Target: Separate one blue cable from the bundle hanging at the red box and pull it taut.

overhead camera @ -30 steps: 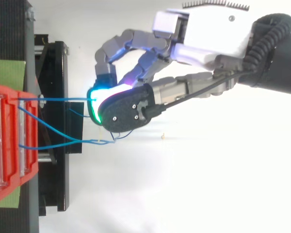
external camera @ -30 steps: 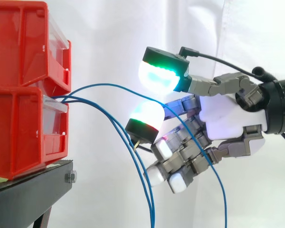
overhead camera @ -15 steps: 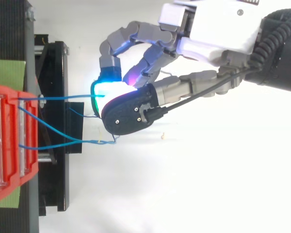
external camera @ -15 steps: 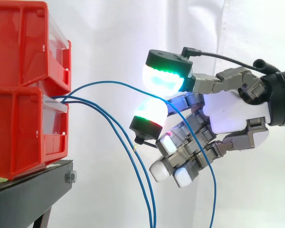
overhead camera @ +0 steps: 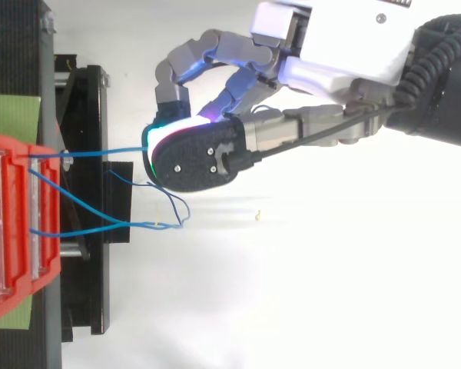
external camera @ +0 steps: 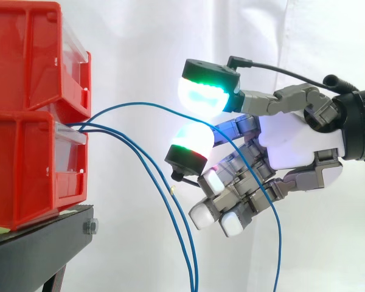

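As the hand (external camera: 295, 146) hangs just out from the red box (external camera: 24, 164), its two glowing pads (external camera: 202, 97) pinch the top blue cable (external camera: 143, 107), which arcs slack straight back to the box, above two other cables (external camera: 161, 188) drooping from it.

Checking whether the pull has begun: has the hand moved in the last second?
No. In the top view only the hand's pads slid slightly sideways, parallel to the red bins, uncovering a blue cable loop; no farther from them.
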Robot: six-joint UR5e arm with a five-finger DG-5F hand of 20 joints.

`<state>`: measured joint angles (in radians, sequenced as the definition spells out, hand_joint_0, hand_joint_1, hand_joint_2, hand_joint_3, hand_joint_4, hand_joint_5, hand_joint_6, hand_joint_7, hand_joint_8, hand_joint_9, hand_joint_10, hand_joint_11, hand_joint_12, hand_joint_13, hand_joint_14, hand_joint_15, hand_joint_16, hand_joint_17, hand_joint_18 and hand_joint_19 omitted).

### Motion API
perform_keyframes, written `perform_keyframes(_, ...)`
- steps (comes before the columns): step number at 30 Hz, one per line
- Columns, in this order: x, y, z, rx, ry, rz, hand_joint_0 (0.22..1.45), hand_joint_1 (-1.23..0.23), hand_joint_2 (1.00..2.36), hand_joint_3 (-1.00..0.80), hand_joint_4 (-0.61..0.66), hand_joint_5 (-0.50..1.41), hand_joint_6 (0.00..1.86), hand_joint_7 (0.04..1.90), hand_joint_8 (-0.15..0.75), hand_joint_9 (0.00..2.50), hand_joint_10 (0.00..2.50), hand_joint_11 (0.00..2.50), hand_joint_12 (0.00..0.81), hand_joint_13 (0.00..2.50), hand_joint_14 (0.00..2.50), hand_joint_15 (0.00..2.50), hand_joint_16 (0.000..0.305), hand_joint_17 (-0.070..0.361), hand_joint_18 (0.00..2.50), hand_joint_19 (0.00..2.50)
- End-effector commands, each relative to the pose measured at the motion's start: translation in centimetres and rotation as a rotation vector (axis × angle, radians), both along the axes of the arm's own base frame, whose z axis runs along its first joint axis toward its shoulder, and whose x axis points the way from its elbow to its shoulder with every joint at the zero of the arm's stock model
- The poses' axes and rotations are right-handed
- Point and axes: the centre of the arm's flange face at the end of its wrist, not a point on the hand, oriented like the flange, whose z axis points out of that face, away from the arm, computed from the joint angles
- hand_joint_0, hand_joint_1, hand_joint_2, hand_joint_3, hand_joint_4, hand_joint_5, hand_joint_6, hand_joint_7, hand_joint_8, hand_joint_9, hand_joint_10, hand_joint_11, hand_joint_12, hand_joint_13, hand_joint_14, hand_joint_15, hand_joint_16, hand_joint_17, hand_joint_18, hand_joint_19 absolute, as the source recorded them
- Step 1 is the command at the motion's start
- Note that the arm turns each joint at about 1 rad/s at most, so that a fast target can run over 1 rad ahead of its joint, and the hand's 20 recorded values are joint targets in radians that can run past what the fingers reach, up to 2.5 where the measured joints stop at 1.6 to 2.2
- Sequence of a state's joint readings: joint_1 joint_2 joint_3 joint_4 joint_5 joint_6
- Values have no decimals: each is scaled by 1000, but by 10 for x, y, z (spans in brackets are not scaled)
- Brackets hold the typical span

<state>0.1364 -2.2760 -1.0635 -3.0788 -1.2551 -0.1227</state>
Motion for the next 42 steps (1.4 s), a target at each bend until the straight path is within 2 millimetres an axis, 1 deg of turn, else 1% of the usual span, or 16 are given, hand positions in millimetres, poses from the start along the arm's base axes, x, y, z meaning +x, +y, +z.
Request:
perform_keyframes(1,1,0,1,1,-8,0,600,-444,1005,-443,187,-174,857,1197,393,1005,24,814,413,814,18,483,56,127,792,608)
perform_keyframes(4,1,0,0,1,-8,0,594,-533,1016,-279,192,-173,866,1248,398,997,25,813,420,816,18,490,56,127,799,600)
perform_keyframes(7,1,0,0,1,-8,0,584,-575,1020,-209,207,-176,875,1269,399,981,22,811,420,814,20,494,57,128,800,600)
perform_keyframes(8,1,0,-1,1,-6,0,587,-633,1021,-171,202,-182,887,1235,398,977,24,818,421,811,18,494,57,128,800,597)
perform_keyframes(9,1,0,1,1,-9,0,586,-643,1022,-151,206,-184,891,1235,398,972,22,825,418,809,18,499,57,128,800,592)
perform_keyframes(15,1,0,0,1,-11,0,601,-680,1023,-149,176,-189,899,1215,394,957,24,848,417,808,18,486,57,128,799,579)
perform_keyframes(18,1,0,0,1,-11,0,606,-691,1024,-110,125,-191,904,1237,389,973,26,923,413,810,18,487,57,127,800,570)
perform_keyframes(21,1,0,0,1,-11,0,617,-696,1025,-93,82,-195,913,1242,387,976,26,932,411,817,19,494,57,127,802,568)
perform_keyframes(23,1,1,0,3,-13,1,643,-736,1024,-106,46,-207,924,1210,380,966,26,945,404,807,19,492,57,127,804,555)
perform_keyframes(24,2,1,0,8,-15,-1,668,-771,1023,-150,44,-211,924,1261,376,956,26,954,404,804,19,487,57,128,803,540)
perform_keyframes(26,2,2,0,34,-27,-5,699,-786,1019,-233,44,-217,927,1224,369,948,26,973,402,802,19,491,56,126,798,533)
perform_keyframes(29,3,1,1,72,-43,-24,745,-761,1003,-457,78,-221,916,1133,360,919,25,955,398,784,20,481,56,126,781,516)
perform_keyframes(30,3,1,1,79,-44,-27,751,-754,1000,-500,85,-221,913,1115,358,913,27,961,397,778,18,472,56,126,782,507)
perform_keyframes(33,3,0,1,103,-50,-40,760,-741,1000,-500,82,-221,911,1091,355,932,24,1020,394,779,18,471,55,124,782,494)
perform_keyframes(39,1,0,-5,114,-49,-39,750,-699,1000,-491,64,-224,924,1303,362,989,23,1110,395,793,18,477,55,124,786,516)
perform_keyframes(42,2,0,-7,131,-67,-42,756,-676,1002,-469,55,-229,942,1296,364,991,23,1158,400,829,20,532,55,123,789,532)
